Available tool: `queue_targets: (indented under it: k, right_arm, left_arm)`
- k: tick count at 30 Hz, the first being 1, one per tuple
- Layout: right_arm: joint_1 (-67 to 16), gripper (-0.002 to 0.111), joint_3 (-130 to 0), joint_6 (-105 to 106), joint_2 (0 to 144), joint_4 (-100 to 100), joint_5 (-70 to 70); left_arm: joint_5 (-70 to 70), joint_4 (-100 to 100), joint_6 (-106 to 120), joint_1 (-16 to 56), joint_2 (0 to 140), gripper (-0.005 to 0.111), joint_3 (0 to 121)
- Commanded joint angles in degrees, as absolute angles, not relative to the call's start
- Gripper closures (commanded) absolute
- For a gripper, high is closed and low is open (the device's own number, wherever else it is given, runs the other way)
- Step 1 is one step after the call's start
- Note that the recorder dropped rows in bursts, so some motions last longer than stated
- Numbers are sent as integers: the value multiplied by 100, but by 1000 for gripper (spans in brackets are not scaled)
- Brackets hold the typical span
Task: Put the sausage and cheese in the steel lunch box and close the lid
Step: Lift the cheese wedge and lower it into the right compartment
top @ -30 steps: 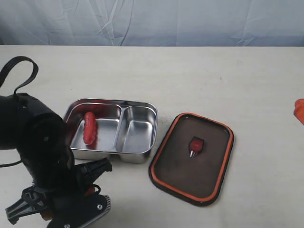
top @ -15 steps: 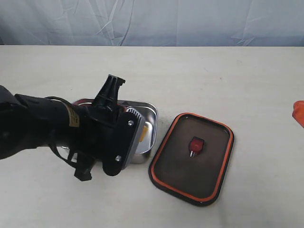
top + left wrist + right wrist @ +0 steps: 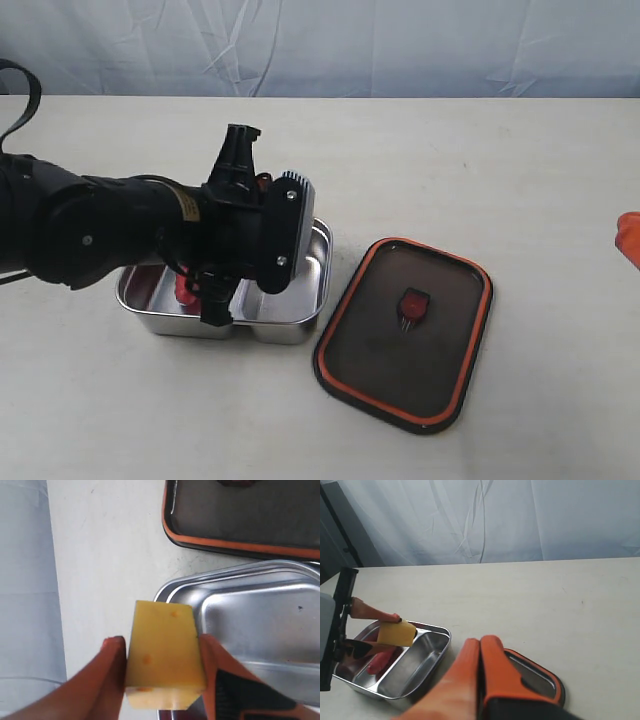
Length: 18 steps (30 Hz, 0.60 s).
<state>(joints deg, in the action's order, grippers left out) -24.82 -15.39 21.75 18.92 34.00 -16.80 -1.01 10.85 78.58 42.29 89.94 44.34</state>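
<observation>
Cheese pinched between left end effector fingers, held over steel lunch box for dropping in; which compartment is hard to tell. Sausage already inside. Right end effector closed, empty. Lid off, beside box.

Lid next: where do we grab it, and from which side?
The lid lies flat, seal side up, right of the steel lunch box. Pinch the raised orange rim on the long edge away from the box, from above with the right pincer, one finger inside, one outside. Lying flat, it may also offer a hold at the red piece in its middle.
</observation>
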Motion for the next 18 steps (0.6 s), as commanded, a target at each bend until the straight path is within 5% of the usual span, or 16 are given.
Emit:
queue_targets:
  k: [1, 5, 14, 18]
  right_arm:
    - [-2460, 109, -1518, 2186, 1888, 3396, -1603]
    - [-2460, 109, -1518, 2186, 1888, 3396, -1603]
    - [-2460, 109, -1518, 2186, 1888, 3396, -1603]
    - [-2460, 109, -1518, 2186, 1888, 3396, -1603]
  left_arm:
    - [-200, 1374, 7818, 4217, 8999, 107, 4508]
    - [69, 1555, 7818, 4217, 8999, 103, 4517]
    - [238, 1578, 7818, 4217, 8999, 63, 4517]
    - [196, 1593, 7818, 4217, 8999, 56, 4517]
